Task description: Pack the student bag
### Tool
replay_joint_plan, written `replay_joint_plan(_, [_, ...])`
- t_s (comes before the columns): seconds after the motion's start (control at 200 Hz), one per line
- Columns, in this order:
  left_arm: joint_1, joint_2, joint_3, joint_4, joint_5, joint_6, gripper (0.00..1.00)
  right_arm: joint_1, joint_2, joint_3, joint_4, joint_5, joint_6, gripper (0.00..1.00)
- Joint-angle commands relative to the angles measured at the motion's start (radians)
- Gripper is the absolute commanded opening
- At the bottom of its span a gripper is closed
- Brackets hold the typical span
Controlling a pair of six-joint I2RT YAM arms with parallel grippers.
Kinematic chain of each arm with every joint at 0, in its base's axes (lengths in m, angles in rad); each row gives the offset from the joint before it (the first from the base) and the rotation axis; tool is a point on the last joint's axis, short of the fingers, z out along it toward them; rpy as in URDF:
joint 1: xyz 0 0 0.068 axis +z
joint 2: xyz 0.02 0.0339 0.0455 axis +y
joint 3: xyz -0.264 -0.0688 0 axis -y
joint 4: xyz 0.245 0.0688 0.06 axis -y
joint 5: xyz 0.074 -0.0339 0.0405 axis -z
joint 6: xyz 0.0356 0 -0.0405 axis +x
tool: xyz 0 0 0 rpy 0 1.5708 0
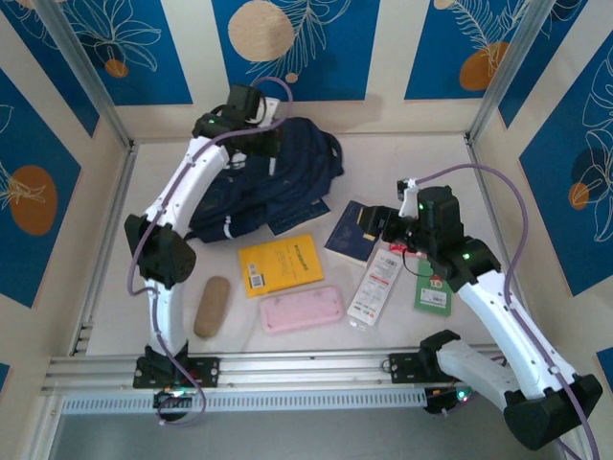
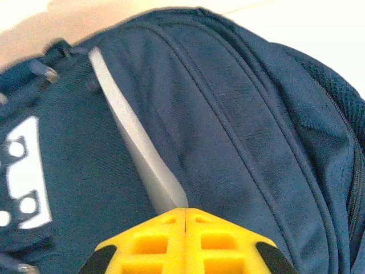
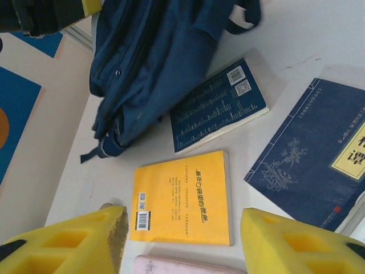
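Blue-and-cream patterned walls box in a pale tabletop (image 1: 402,163), and the student bag (image 1: 278,187) hangs lifted from the left end effector toward 11 o'clock, its straps trailing toward 1 o'clock. The left end effector (image 2: 185,214) is clenched, its yellow pads meeting right at the bag's navy fabric where a grey-white stripe (image 2: 134,142) runs into the tips. Part of the bag is pinched between them, holding it up above the tabletop.

The right end effector (image 3: 182,225) is released, jaws spread wide with nothing between them, hanging above the loose items toward 4 o'clock, most likely lining up a first pick. Below it lies a yellow book (image 3: 182,197), and a small dark blue book (image 3: 219,105) shows at the bag's edge. A larger blue book (image 3: 311,148) lies at 3 o'clock of the yellow one. A pink case (image 1: 302,310), a brown pouch (image 1: 212,307), a clear packet (image 1: 375,285) and a green card (image 1: 433,287) line the near side from 7 to 5 o'clock, none yet packed
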Motion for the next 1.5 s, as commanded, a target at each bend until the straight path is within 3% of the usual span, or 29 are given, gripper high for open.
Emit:
replay_joint_plan(0.0, [-0.060, -0.171, -0.040, 0.038, -0.023, 0.171, 0.00, -0.005, -0.036, 0.052, -0.089, 0.034, -0.026, 0.71])
replay_joint_plan(0.185, [-0.176, -0.350, -0.284, 0.142, -0.083, 0.311, 0.00, -0.046, -0.091, 0.058, -0.176, 0.068, -0.022, 0.89])
replay_joint_plan(0.275, [-0.189, -0.375, -0.378, 0.159, -0.075, 0.274, 0.00, -0.100, -0.090, 0.025, -0.176, 0.015, 0.012, 0.89])
replay_joint_plan(0.365, [-0.189, -0.396, -0.456, 0.169, -0.068, 0.162, 0.00, -0.139, -0.035, -0.006, -0.138, -0.043, 0.048, 0.82])
replay_joint_plan(0.48, [-0.189, -0.465, -0.593, 0.219, -0.106, -0.013, 0.00, -0.130, 0.129, 0.043, -0.118, -0.021, 0.057, 0.74])
replay_joint_plan(0.55, [-0.177, -0.513, -0.682, 0.248, -0.132, -0.117, 0.22, -0.125, 0.251, 0.107, -0.125, 0.033, 0.061, 0.74])
replay_joint_plan(0.74, [-0.128, -0.608, -0.863, 0.288, -0.113, -0.313, 0.39, -0.052, 0.609, 0.406, -0.200, 0.203, 0.035, 0.68])
replay_joint_plan(0.805, [-0.097, -0.639, -0.918, 0.295, -0.092, -0.359, 0.40, -0.026, 0.739, 0.534, -0.254, 0.243, 0.025, 0.63])
replay_joint_plan(0.965, [-0.061, -0.725, -1.082, 0.360, -0.039, -0.467, 0.41, 0.036, 1.040, 0.857, -0.416, 0.348, 0.013, 0.61])
replay_joint_plan(1.055, [-0.058, -0.744, -1.136, 0.343, -0.062, -0.538, 0.41, 0.062, 1.191, 1.027, -0.511, 0.383, 0.014, 0.58])
replay_joint_plan(1.31, [-0.041, -0.753, -1.212, 0.313, -0.076, -0.607, 0.42, 0.119, 1.436, 1.247, -0.611, 0.385, -0.010, 0.58])
replay_joint_plan(1.395, [-0.024, -0.752, -1.229, 0.297, -0.068, -0.646, 0.43, 0.125, 1.465, 1.273, -0.640, 0.398, -0.007, 0.50])
replay_joint_plan(1.44, [-0.001, -0.744, -1.239, 0.287, -0.040, -0.676, 0.42, 0.125, 1.464, 1.265, -0.642, 0.404, -0.006, 0.36])
replay_joint_plan(1.495, [0.025, -0.733, -1.253, 0.269, -0.015, -0.718, 0.41, 0.124, 1.454, 1.257, -0.646, 0.406, 0.007, 0.12])
